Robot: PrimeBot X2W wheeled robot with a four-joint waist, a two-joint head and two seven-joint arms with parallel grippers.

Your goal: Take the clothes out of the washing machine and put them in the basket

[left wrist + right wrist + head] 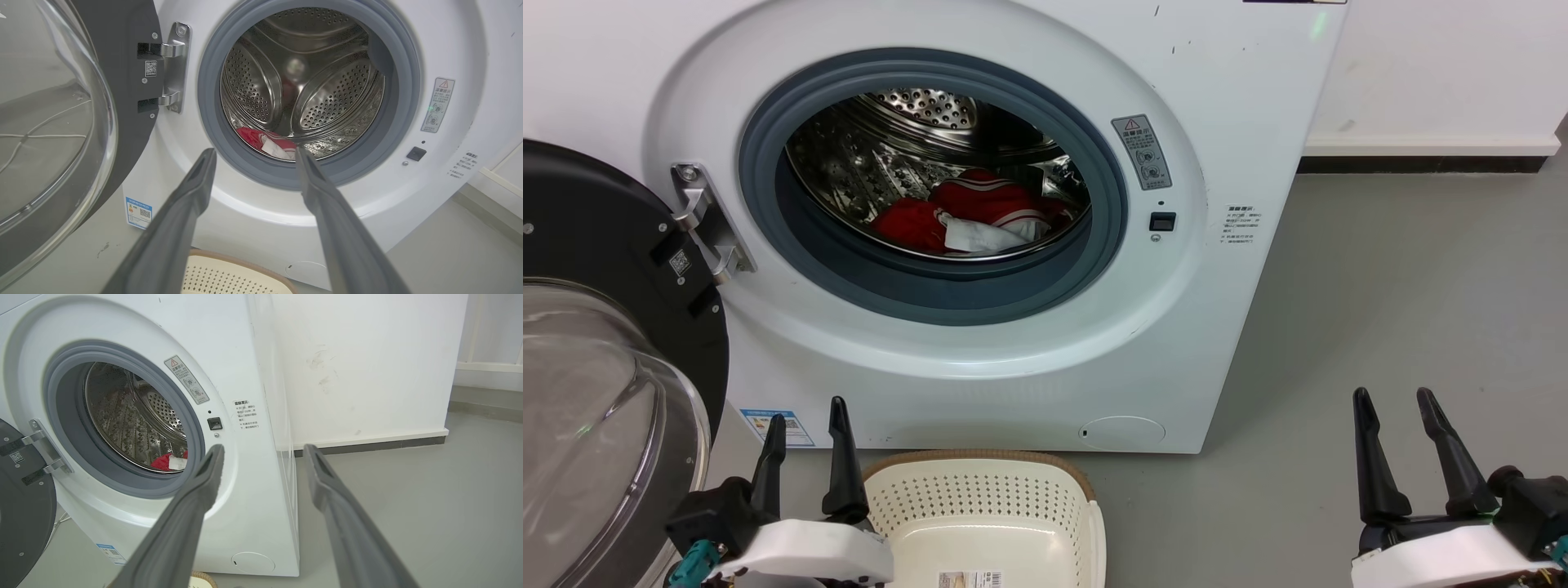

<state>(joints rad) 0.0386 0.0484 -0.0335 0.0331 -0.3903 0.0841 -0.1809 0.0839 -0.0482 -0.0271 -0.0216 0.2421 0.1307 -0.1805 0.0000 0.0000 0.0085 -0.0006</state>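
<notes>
The white washing machine (1241, 106) stands in front of me with its door swung open to the left. Red clothes (980, 214) with white panels lie low in the steel drum; they also show as clothes (265, 141) and clothes (168, 461) in the wrist views. The cream basket (980, 490) sits on the floor just below the porthole, holding nothing but a paper label. My left gripper (805, 412) is open beside the basket's left rim. My right gripper (1396, 404) is open over the floor, well to the right of the machine. Both are empty.
The black-framed glass door (596, 392) juts out at the left, close to my left arm. Grey floor (1405, 310) spreads to the right of the machine. A white wall with a dark skirting (1421, 163) runs behind.
</notes>
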